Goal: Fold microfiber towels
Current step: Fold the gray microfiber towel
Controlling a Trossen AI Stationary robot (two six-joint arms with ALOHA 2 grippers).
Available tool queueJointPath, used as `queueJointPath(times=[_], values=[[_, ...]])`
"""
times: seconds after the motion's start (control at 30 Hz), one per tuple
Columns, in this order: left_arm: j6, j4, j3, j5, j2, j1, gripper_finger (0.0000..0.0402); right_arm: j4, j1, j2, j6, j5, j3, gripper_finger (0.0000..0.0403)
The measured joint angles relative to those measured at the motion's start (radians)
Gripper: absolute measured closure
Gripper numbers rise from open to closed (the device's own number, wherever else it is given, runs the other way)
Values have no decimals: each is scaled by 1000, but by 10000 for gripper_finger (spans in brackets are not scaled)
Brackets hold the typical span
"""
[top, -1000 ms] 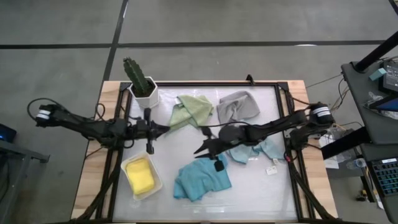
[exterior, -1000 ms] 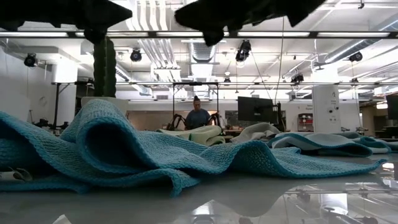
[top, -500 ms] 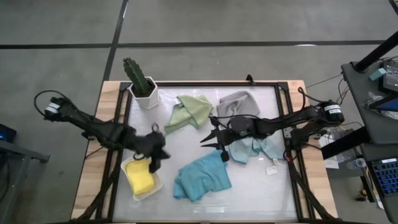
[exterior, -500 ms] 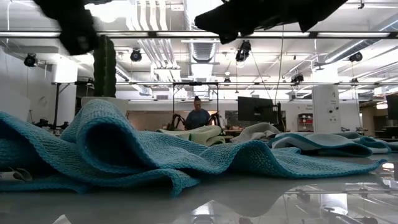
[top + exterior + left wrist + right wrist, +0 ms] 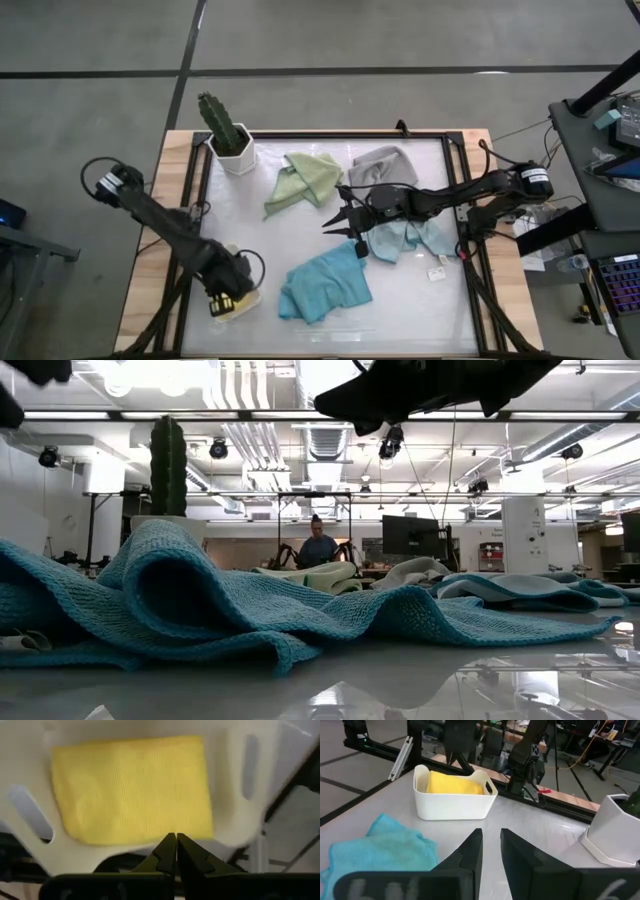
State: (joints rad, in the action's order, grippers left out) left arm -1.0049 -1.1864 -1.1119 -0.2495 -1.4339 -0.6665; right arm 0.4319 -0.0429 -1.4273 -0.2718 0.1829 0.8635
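Left claw [image 5: 176, 845] with both dark fingers pressed together, tips meeting, nothing between them. Just past the tips, a folded yellow towel [image 5: 132, 787] lies flat inside the white tray [image 5: 245, 795]; slot handles on the tray's rim, slightly blurred. Dark frame bars, probably the table's edge, beyond.

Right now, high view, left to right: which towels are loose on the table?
Sage green towel → teal towel → grey towel → pale blue towel. The teal and sage green towels overlap across the picture, so their order goes by their middles.
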Motion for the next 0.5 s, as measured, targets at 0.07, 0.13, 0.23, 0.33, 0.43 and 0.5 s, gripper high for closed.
queueJointPath(times=[0.07, 0.13, 0.23, 0.33, 0.43, 0.5], values=[[0, 43, 24, 1, -37, -4, 402, -3, 0, 0, 0, 0, 0, 342], [14, 82, 38, 1, -76, -6, 402, -7, 0, 0, 2, 0, 0, 342], [48, 132, 39, 3, -124, -7, 402, -7, 0, 0, 3, 0, 0, 342], [64, 171, 39, 5, -159, -8, 402, -8, 0, 0, 17, 0, 0, 342], [65, 193, 39, 55, -176, -8, 402, -8, 0, 0, 18, 0, 0, 342], [49, 212, 39, 133, -173, -7, 402, -8, 0, 0, 18, 0, 0, 342]])
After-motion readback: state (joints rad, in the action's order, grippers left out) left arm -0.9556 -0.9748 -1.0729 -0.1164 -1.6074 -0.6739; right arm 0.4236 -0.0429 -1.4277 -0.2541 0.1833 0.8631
